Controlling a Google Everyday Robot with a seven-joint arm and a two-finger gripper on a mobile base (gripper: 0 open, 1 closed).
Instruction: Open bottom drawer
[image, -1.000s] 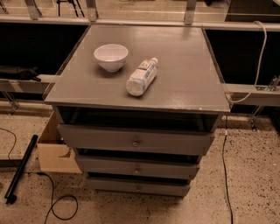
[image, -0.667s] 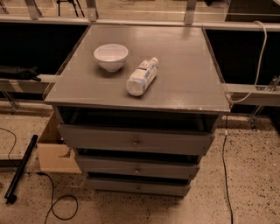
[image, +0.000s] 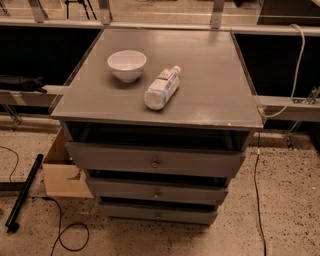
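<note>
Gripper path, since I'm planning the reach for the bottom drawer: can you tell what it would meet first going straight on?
No: the gripper is out of the camera view, so its heading cannot be read. As far as this view shows, nothing stands before the bottom drawer or its knob.

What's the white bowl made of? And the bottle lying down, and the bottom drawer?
The bowl looks like glazed ceramic or hard plastic: smooth, plain white, faintly shiny. The bottle looks like plastic, with a wrapped label and a white cap. The bottom drawer looks like grey-painted wood, matte, with a small, maybe metal knob. The gripper is not in view.
</note>
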